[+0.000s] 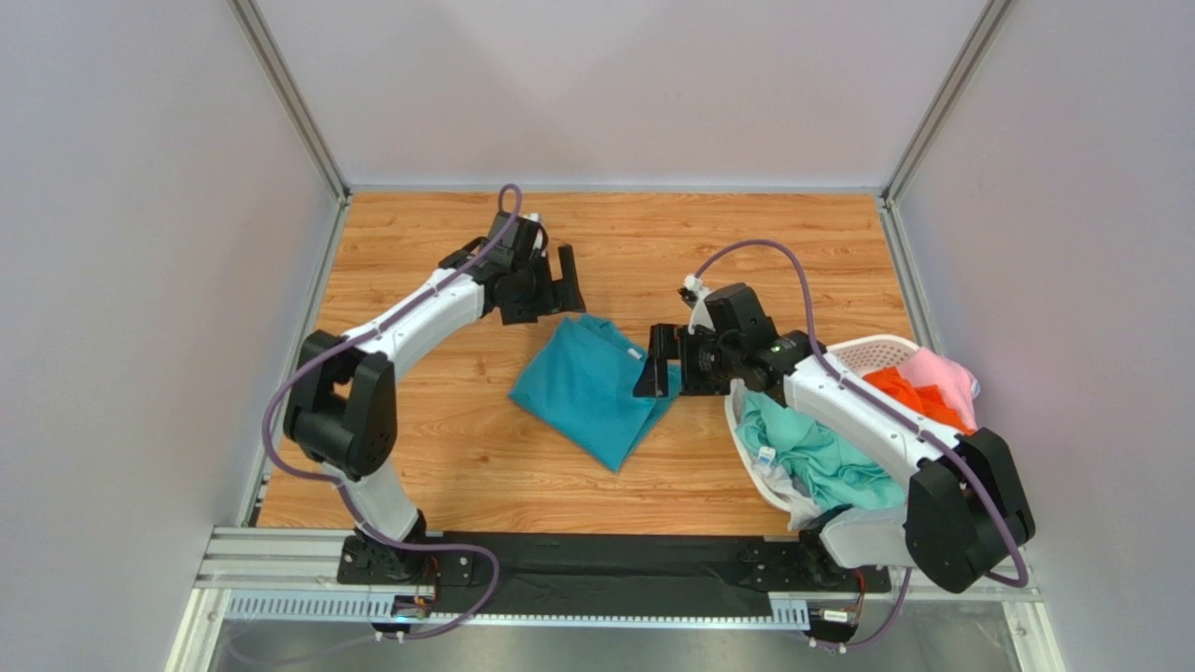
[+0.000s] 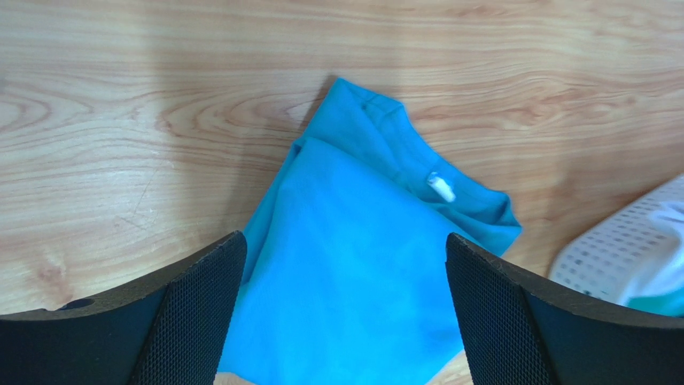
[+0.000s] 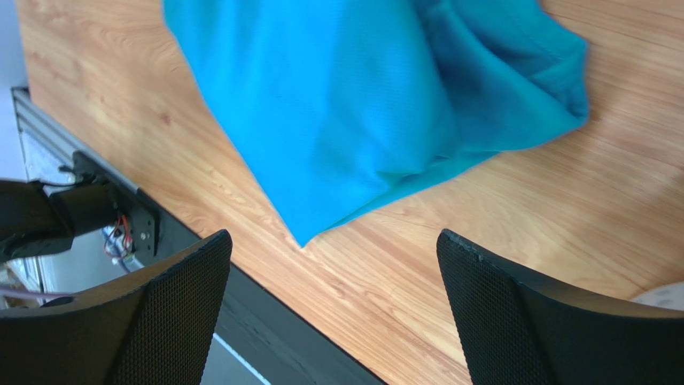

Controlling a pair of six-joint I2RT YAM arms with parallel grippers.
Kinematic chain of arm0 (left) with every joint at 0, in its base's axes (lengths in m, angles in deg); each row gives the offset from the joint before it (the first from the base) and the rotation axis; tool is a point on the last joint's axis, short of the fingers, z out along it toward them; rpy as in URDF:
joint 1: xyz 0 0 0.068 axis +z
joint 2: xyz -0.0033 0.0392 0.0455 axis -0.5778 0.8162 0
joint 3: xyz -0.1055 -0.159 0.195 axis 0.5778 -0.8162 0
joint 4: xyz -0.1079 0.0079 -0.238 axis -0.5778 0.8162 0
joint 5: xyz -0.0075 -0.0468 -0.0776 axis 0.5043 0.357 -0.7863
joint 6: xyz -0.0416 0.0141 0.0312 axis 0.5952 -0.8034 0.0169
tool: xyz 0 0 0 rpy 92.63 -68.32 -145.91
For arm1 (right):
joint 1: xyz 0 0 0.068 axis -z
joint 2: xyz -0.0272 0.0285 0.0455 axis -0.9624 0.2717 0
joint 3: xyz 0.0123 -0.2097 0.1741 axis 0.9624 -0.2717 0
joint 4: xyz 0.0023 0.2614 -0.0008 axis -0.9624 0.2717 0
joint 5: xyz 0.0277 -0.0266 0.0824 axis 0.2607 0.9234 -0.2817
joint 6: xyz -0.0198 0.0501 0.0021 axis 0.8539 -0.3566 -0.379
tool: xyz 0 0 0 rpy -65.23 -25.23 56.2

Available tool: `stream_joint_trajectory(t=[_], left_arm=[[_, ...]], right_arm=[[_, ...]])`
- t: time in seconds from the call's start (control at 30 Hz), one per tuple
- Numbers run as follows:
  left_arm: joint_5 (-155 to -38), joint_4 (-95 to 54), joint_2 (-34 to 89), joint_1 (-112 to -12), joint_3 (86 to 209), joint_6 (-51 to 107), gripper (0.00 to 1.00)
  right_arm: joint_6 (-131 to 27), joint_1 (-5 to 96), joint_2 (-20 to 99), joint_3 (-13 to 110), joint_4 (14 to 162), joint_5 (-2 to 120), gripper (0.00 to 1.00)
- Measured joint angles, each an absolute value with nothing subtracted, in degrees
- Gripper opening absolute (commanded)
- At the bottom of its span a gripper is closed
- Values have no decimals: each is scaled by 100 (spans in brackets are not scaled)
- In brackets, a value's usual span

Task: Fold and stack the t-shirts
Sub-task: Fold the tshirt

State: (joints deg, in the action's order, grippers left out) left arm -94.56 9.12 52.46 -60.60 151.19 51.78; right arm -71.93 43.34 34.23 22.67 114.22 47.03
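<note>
- My left gripper (image 1: pixel 565 280) hangs over the far corner of the teal shirt (image 1: pixel 596 389). From its own wrist view (image 2: pixel 345 241) the two fingers stand wide apart with nothing between them.
- My right gripper (image 1: pixel 657 364) sits at the shirt's right edge in the top view. In its wrist view (image 3: pixel 333 237) the fingers are spread wide and hold nothing.
- The teal shirt lies folded into a rough diamond on the wooden table (image 1: pixel 421 434), between my two arms.
- Only the top view shows the whole layout. A white laundry basket (image 1: pixel 873 345) stands to the right of the shirt, under my right arm. It holds a mint green shirt (image 1: pixel 821 455), an orange shirt (image 1: pixel 919 395) and a pink shirt (image 1: pixel 947 370).
- The left wrist view shows the collar end of the teal shirt (image 2: pixel 353 265), where a small white tag (image 2: pixel 439 187) pokes out at the neck. A piece of the basket (image 2: pixel 618 257) shows at its right edge.
- The right wrist view shows the shirt's (image 3: pixel 337 104) near pointed corner lying flat on the wood, short of the black front rail (image 3: pixel 265 321).
</note>
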Motion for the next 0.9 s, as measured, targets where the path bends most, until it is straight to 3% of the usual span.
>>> stream_joint_trajectory(t=[0.33,0.9], left_arm=[[-9651,890,4195,-6068,14723,5156,100],[-10149,715,5500,-6486,14765,5084,100]], right_arm=[[-7134,3792,3950,2785,10998,4402,100],[-7294,3965,5471,2929,10652,5728,100]])
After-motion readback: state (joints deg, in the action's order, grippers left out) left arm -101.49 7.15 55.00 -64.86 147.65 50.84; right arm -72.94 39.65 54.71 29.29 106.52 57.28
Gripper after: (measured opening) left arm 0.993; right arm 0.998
